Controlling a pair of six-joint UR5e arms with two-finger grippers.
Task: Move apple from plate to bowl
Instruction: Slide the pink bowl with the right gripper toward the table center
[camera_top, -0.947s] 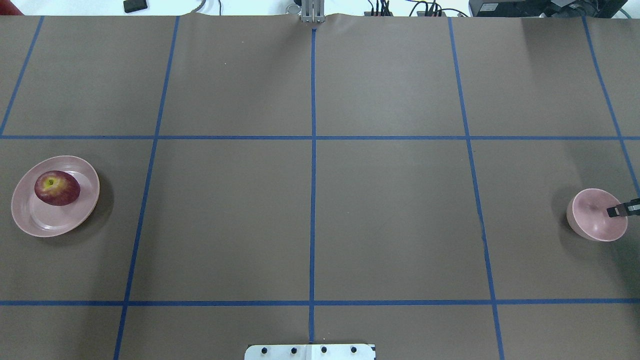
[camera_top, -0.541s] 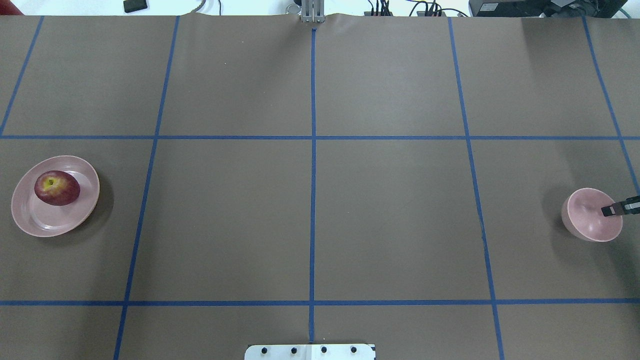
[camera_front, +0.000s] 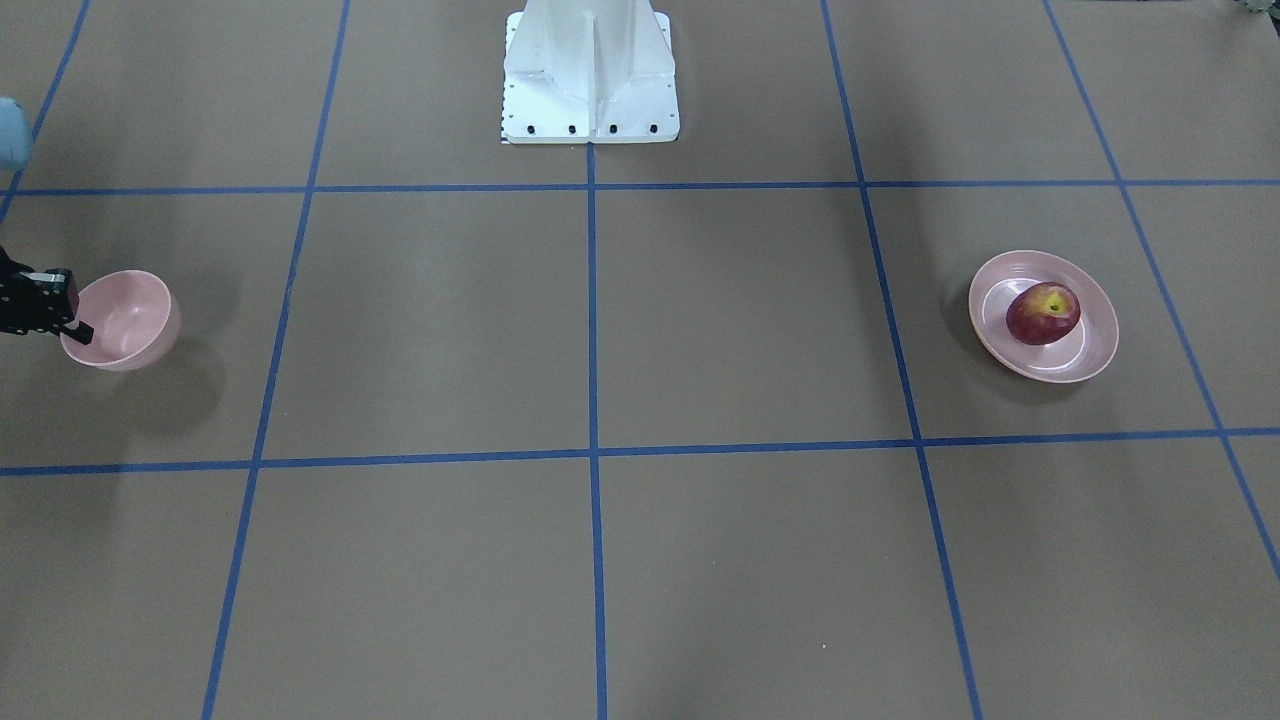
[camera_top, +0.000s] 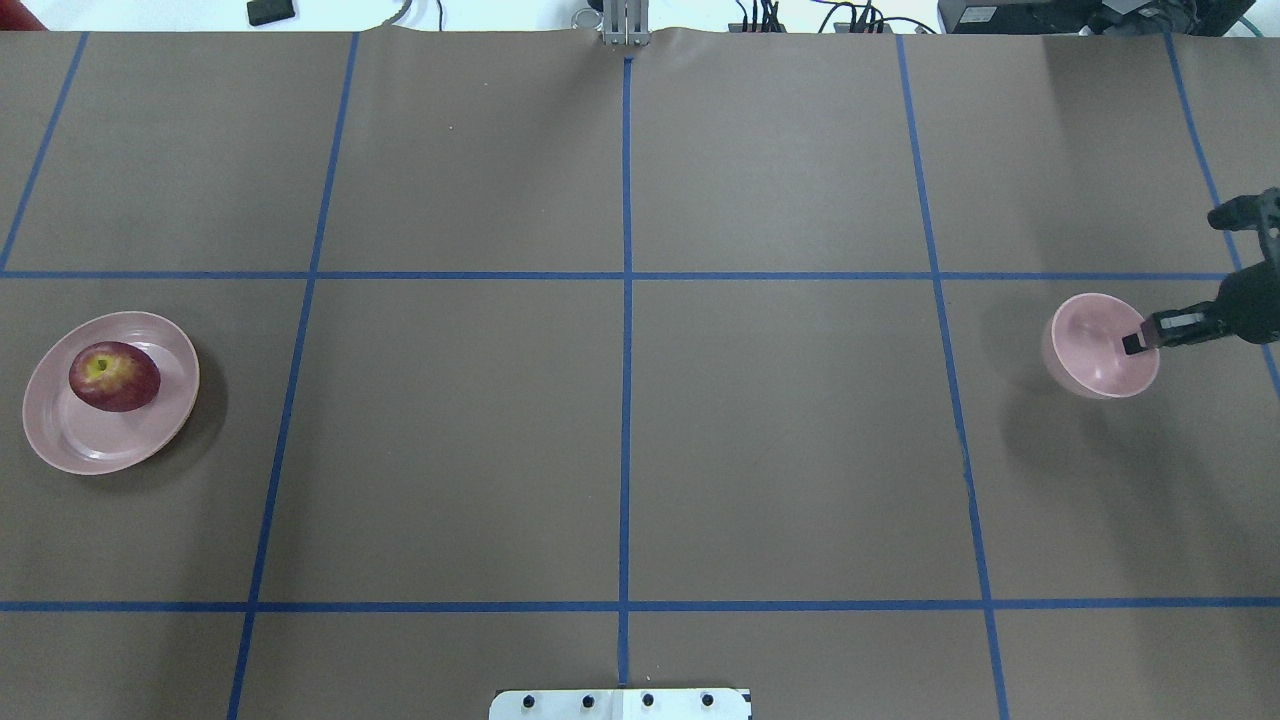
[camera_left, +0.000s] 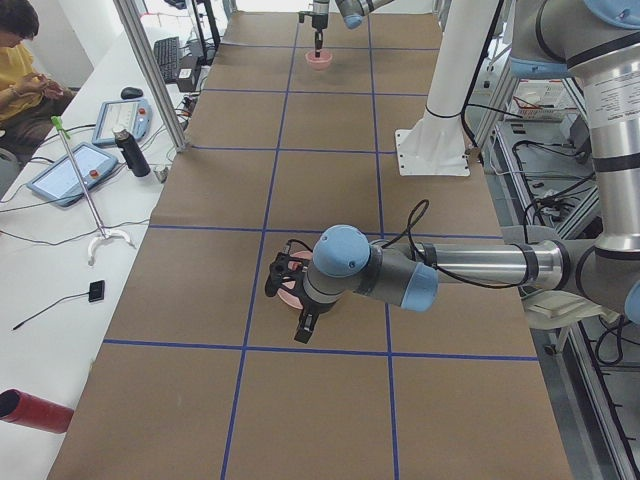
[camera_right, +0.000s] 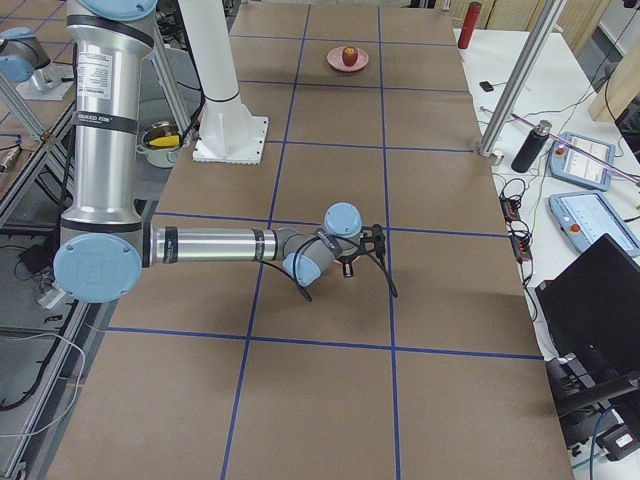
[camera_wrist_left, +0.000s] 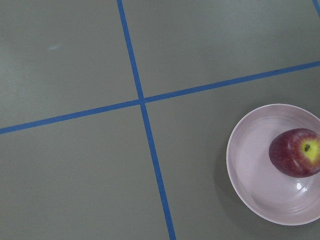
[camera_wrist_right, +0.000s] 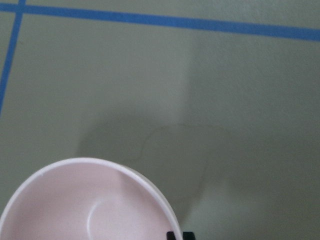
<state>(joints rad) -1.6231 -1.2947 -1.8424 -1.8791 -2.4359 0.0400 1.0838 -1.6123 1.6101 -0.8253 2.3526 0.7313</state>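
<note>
Near the left edge of the surface, the apple (camera_top: 114, 376) sits stem-up on the plate (camera_top: 92, 446). Near the right edge, the right end effector (camera_top: 1135, 343) is pinched onto the rim of the bowl (camera_top: 1092, 352), which looks raised off the surface. Almost the whole width lies between apple and bowl. The left end effector (camera_left: 288, 305) hangs over the plate, by far the nearer one; it stands wide open. In its wrist view the apple lies off to the lower right, so it probably must shift that way before descending.
</note>
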